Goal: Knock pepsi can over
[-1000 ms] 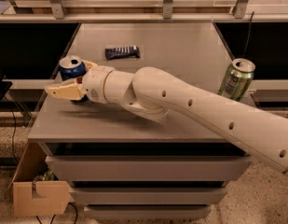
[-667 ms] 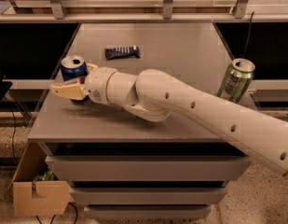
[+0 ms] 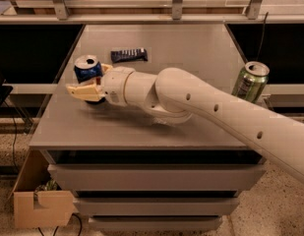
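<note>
1. The small blue aluminium pepsi can with a silver top (image 3: 87, 71) is standing upright on the left part of the flat grey worktop (image 3: 141, 129), close to its left edge.
2. The cream-coloured gripper (image 3: 78, 90) of the white arm is being held low, with its fingers around the can. Whether the gripper is released or clenched cannot be told.
3. The step in hand is judged to be the grasping of the can. Tipping is being favoured by contact high on the can's wall, whereas a low contact is likely to be only sliding the can along the smooth surface.
4. The can is best being tipped to the far side or to the right, over open worktop. A shove to the left is risking the can being sent off the edge.
5. Care is being called for, because a dark blue flat wrapped bar (image 3: 129, 55) is lying near the can on its far right.
6. The green and silver drink can (image 3: 250, 80) at the right edge is well apart and is not being endangered.
</note>
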### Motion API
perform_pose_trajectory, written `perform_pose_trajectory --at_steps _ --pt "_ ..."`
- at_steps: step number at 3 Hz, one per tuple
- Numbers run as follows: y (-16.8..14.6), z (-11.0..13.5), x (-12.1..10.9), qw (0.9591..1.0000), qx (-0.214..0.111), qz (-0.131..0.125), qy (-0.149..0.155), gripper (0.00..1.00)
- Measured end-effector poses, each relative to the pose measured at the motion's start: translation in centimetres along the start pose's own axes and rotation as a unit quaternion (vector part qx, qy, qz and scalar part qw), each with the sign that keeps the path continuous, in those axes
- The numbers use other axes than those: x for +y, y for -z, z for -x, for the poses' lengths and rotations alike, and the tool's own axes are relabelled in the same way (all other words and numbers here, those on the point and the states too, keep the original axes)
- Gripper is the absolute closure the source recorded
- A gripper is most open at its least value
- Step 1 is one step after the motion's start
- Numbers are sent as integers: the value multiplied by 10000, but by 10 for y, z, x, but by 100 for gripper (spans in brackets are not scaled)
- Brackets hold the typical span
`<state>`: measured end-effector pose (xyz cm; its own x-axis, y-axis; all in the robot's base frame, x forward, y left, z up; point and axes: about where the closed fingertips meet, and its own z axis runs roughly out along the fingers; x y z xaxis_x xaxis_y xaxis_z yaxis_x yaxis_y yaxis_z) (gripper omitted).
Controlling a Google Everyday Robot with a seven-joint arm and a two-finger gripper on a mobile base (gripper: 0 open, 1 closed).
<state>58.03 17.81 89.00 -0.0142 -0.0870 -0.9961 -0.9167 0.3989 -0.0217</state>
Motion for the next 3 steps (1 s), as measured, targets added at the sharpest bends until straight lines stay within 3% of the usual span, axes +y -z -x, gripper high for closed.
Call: perform_pose_trajectory --at_steps 1,2,3 --pt "26 10 -16 9992 155 -13 378 100" --pt "48 21 -30 9952 419 144 874 100" --pt "61 31 -37 9843 879 485 1451 100"
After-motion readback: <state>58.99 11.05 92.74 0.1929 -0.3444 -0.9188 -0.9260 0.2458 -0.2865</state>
